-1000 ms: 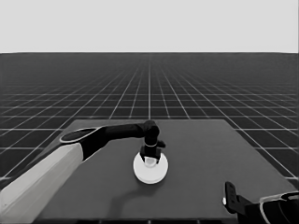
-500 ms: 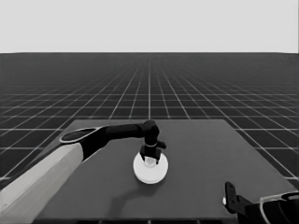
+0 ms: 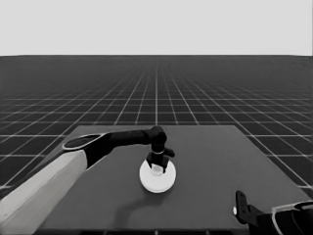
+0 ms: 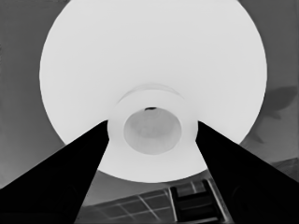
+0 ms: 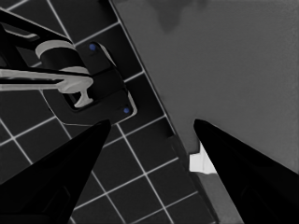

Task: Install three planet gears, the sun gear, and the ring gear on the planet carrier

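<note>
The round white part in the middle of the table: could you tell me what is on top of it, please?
A small pale hollow piece stands at the centre of the round white part, between the left gripper's fingers. Whatever lies beneath the round part is hidden.

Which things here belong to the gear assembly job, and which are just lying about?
In the job:
- larger round part, mid-table
- left pincer, closed on its raised centre hub

Lying about:
- thin white piece, at the table's near right corner
- right pincer, parked open there
</note>
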Controlling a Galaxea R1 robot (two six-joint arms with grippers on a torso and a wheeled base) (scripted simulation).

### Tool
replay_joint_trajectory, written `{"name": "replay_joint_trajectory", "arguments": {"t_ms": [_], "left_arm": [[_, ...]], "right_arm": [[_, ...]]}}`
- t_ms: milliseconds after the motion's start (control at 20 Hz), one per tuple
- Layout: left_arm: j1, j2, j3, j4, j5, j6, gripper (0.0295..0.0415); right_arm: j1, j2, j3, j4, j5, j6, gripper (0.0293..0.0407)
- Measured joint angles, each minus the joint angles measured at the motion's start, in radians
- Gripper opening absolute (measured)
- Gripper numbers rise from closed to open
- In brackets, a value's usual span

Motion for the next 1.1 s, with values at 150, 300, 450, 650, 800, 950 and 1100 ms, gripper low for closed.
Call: {"name": "replay_joint_trajectory", "arguments": {"t_ms": [150, 300, 450, 650, 800, 950, 1100], "left_arm": [[0.000, 0.000, 0.000, 0.000, 0.000, 0.026, 0.0348], [0.000, 0.000, 0.000, 0.000, 0.000, 0.052, 0.0348], [0.000, 0.000, 0.000, 0.000, 0.000, 0.079, 0.0348], [0.000, 0.000, 0.000, 0.000, 0.000, 0.113, 0.0348], [-0.001, 0.000, 0.000, 0.000, 0.000, 0.130, 0.0381], [-0.001, 0.000, 0.000, 0.000, 0.000, 0.134, 0.0385], [-0.001, 0.000, 0.000, 0.000, 0.000, 0.135, 0.0385]], "right_arm": [[0.000, 0.000, 0.000, 0.000, 0.000, 0.000, 0.0385], [0.000, 0.000, 0.000, 0.000, 0.000, 0.000, 0.0385], [0.000, 0.000, 0.000, 0.000, 0.000, 0.000, 0.0385], [0.000, 0.000, 0.000, 0.000, 0.000, 0.000, 0.0385], [0.000, 0.000, 0.000, 0.000, 0.000, 0.000, 0.0385], [0.000, 0.000, 0.000, 0.000, 0.000, 0.000, 0.0385], [0.000, 0.000, 0.000, 0.000, 0.000, 0.000, 0.0385]]}}
